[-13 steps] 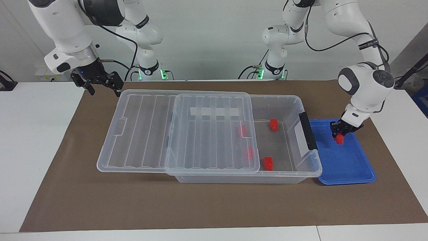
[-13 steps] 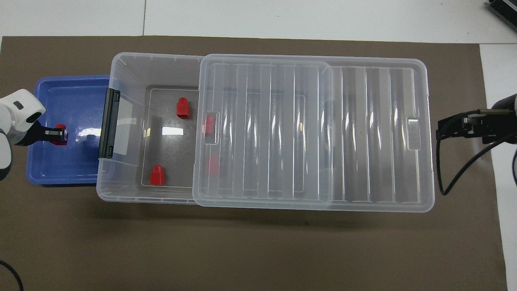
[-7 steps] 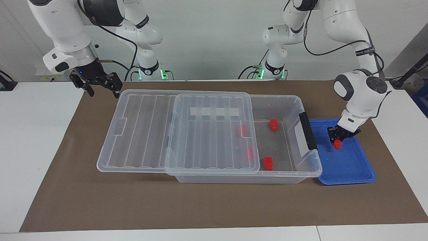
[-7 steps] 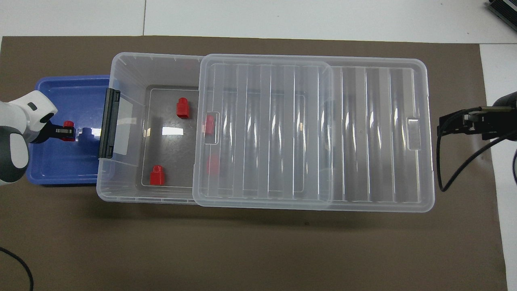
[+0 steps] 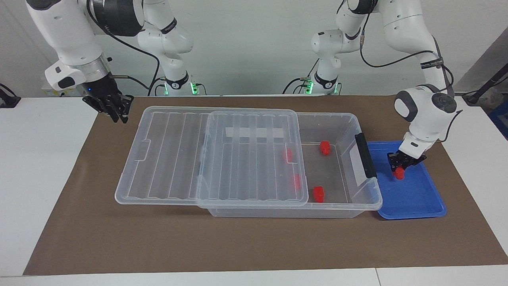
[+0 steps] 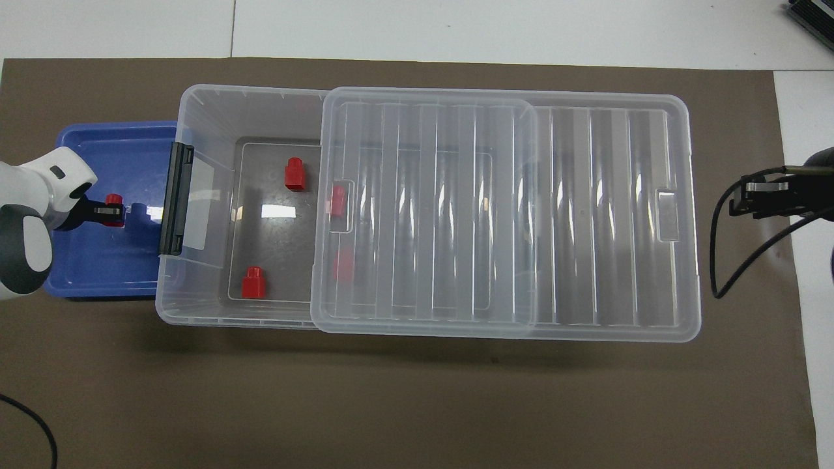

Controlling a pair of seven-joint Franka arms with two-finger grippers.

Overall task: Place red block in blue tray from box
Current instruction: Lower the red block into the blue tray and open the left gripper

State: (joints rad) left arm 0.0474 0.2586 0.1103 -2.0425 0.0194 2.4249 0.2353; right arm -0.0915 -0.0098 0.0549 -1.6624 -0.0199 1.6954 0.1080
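The blue tray [image 5: 414,198] [image 6: 98,273] lies at the left arm's end of the table, against the clear box [image 5: 337,116] [image 6: 195,107]. My left gripper [image 5: 400,166] [image 6: 112,212] is low over the tray, shut on a red block [image 5: 399,173] [image 6: 114,199]; I cannot tell whether the block touches the tray floor. Two more red blocks [image 5: 325,147] [image 5: 318,193] lie in the box's open end and two others [image 5: 287,155] show through the lid. My right gripper [image 5: 118,113] [image 6: 743,198] hangs partly open and holding nothing, off the lid's end.
The ribbed clear lid [image 5: 166,159] [image 6: 606,215] is slid toward the right arm's end, overhanging the box. A black latch handle [image 5: 365,155] [image 6: 176,198] stands on the box wall next to the tray. A brown mat [image 5: 254,242] covers the table.
My left gripper has carried the red block lower and toward the box within the tray. The right gripper's fingers have partly closed and it has drawn away from the lid.
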